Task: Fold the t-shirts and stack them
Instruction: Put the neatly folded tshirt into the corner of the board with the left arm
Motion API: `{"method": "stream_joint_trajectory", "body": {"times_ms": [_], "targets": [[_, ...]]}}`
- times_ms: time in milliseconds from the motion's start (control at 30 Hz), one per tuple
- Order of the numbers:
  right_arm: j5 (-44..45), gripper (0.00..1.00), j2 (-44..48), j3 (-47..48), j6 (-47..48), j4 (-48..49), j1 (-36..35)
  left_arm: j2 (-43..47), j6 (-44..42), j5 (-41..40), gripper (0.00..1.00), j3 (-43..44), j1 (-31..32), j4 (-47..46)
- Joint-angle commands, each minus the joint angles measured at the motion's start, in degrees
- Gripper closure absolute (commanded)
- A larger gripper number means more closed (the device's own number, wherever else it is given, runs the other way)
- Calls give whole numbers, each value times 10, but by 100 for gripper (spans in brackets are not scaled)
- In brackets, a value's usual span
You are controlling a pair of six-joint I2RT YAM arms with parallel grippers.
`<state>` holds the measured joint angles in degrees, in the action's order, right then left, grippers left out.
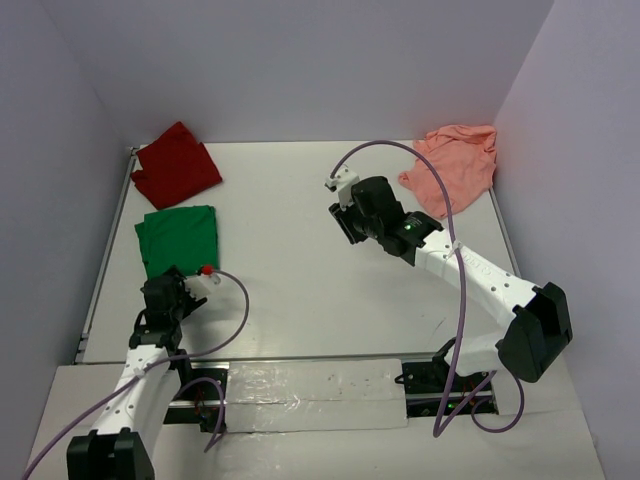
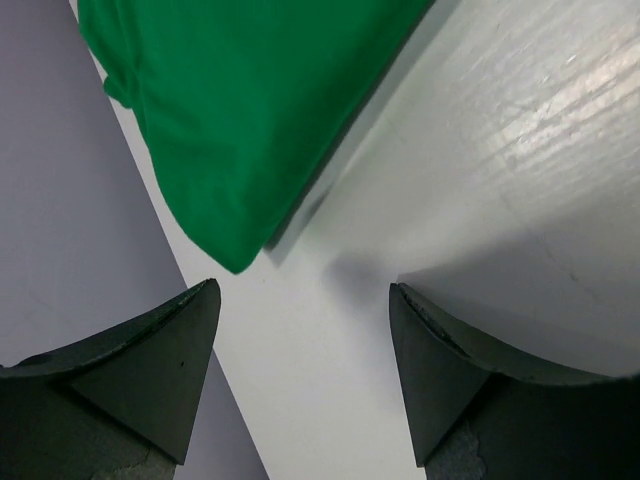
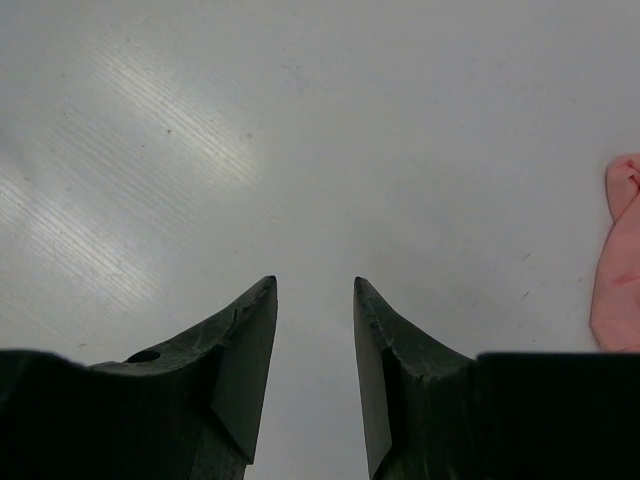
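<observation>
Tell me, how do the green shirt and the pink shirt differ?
The green shirt is folded into a neat flat rectangle; the pink shirt lies rumpled and unfolded. The green shirt sits on the left side, the pink shirt in the far right corner. Both rest on the table, untouched.

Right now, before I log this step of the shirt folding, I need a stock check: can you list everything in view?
green t-shirt: one, bright green, folded flat, left side of the table.
dark red t-shirt: one, dark red, folded, far left corner, beyond the green one.
pink t-shirt: one, salmon pink, crumpled, far right corner.
table: one, white, under all three shirts.
cables: two, purple, one along each arm.
left gripper: one, black, open and empty, just short of the green t-shirt's near corner.
right gripper: one, black, open and empty, above the table's middle, beside the pink t-shirt.
</observation>
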<state>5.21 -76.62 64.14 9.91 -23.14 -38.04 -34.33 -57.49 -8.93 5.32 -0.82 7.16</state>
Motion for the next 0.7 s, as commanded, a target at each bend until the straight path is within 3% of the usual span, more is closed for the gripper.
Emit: {"method": "stream_joint_trajectory", "body": {"times_ms": [0, 167, 467, 667], "targets": [[13, 56, 22, 2, -1, 17, 5, -30, 0, 39, 22, -11, 3, -66], [17, 56, 23, 5, -1, 18, 7, -122, 17, 39, 22, 7, 29, -146], [16, 56, 38, 3, -6, 16, 17, -367, 51, -29, 23, 28, 97, -348], [6, 56, 50, 2, -9, 13, 33, -474, 55, -77, 27, 60, 123, -413]]}}
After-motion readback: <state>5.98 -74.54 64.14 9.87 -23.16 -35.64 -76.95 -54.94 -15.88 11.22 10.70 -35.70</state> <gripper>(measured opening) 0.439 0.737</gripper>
